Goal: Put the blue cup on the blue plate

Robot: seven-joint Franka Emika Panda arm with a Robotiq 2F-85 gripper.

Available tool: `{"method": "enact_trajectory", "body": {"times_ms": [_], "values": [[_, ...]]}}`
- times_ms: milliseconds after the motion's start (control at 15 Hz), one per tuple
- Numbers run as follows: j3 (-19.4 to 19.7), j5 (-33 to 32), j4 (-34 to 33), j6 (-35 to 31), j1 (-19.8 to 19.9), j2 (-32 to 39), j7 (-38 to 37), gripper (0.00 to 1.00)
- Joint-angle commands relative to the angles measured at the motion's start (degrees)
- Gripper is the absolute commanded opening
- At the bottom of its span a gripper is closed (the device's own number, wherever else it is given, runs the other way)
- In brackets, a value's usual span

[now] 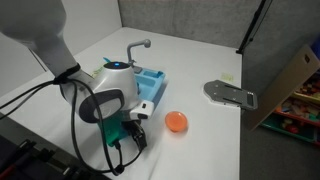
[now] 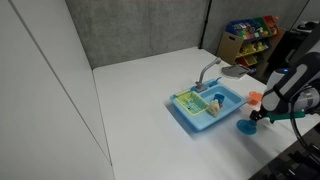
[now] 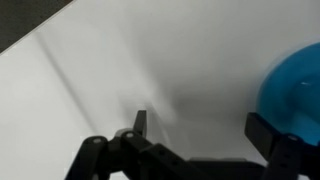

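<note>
My gripper (image 3: 200, 122) is open and empty, low over the white table. In the wrist view a round blue thing (image 3: 296, 85) lies just outside the right finger; I take it for the blue plate. The blue plate also shows in an exterior view (image 2: 246, 126), on the table in front of the sink, with the gripper (image 2: 259, 116) right beside it. In an exterior view my arm hides the plate, and the gripper (image 1: 134, 133) hangs near the sink's front corner. I cannot make out the blue cup on its own in any view.
A light-blue rectangular sink (image 2: 188, 116) with a grey tap (image 1: 136, 46) holds several small toy items. An orange bowl (image 1: 176, 122) lies on the table beside it. A grey flat object (image 1: 230, 93) lies farther off. A toy shelf (image 2: 250, 36) stands beyond the table.
</note>
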State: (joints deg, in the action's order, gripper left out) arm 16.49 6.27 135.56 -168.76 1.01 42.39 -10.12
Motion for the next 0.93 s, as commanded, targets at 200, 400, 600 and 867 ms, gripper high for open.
{"method": "enact_trajectory", "body": {"times_ms": [200, 400, 600, 867], "values": [[1.35, -0.67, 3.4, -0.78, -0.54, -3.59, -0.76, 1.0], [3.46, -1.0, 4.28, -0.55, -1.24, -5.2, -1.12, 1.0], [5.52, -1.36, 4.91, -0.25, -2.12, -7.12, -1.62, 1.0], [9.28, -3.07, 7.09, 0.42, -5.56, -11.03, -1.95, 1.0]]}}
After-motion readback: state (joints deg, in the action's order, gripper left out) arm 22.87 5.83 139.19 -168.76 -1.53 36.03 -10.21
